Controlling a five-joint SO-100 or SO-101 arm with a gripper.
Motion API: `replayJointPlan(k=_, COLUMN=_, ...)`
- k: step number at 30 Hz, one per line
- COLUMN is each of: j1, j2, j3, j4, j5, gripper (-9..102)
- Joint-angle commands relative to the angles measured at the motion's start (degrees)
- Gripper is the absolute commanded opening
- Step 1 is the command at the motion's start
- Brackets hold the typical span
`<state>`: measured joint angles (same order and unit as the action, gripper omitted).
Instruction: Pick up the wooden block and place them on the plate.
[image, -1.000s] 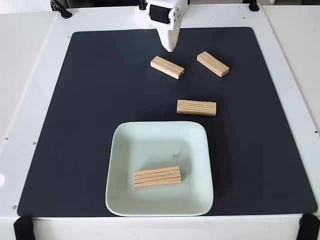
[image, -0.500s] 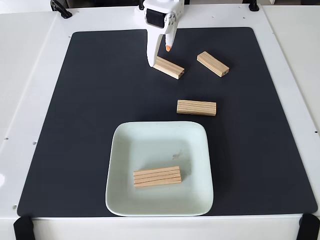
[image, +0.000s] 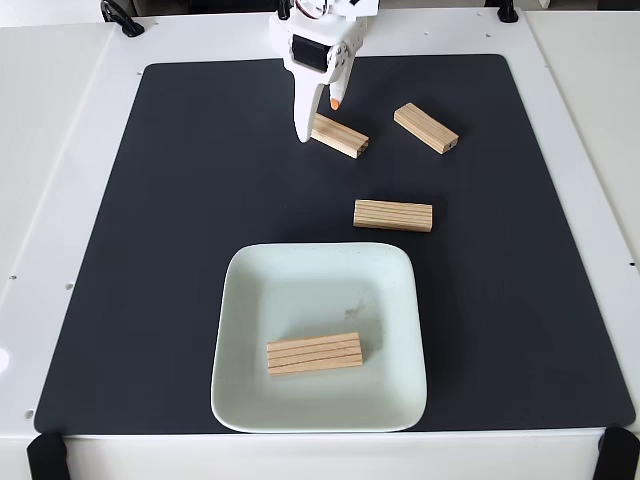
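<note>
White and two-fingered, the gripper (image: 320, 120) reaches down from the far edge of the fixed view with its jaws parted and nothing between them; the long white finger comes down at the left end of a wooden block, and the shorter orange-tipped finger hangs above that block's far side.

Nearest the camera, two black clamps (image: 44, 455) sit at the front corners of the white table (image: 70, 150). A black mat (image: 180, 200) covers most of the tabletop. On its near half sits the plate (image: 240, 400), with one wooden block (image: 314, 353) lying grooved face up in its near part. Beyond the plate's far right corner lies a second block (image: 393, 215). Farther back are the block by the gripper (image: 340, 136) and, to its right, a fourth block (image: 426, 128), both lying at an angle. A black cable (image: 120, 17) loops at the table's far left.
</note>
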<state>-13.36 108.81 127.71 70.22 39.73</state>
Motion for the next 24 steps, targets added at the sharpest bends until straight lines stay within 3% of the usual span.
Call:
replayJointPlan(k=1, j1=-0.18, j2=-0.88, j3=-1.23, j4=-1.23, j5=0.62, gripper=30)
replayJointPlan(k=6, j1=-0.18, j2=-1.93, j3=-1.14, j4=-6.33, j5=0.62, gripper=30)
replayJointPlan(k=18, j1=-1.32, j2=-2.02, j3=-0.09, j4=-6.33, j5=0.70, gripper=30)
replayJointPlan(k=24, j1=-1.32, j2=-2.02, j3=-0.09, j4=-6.33, j5=0.70, gripper=18)
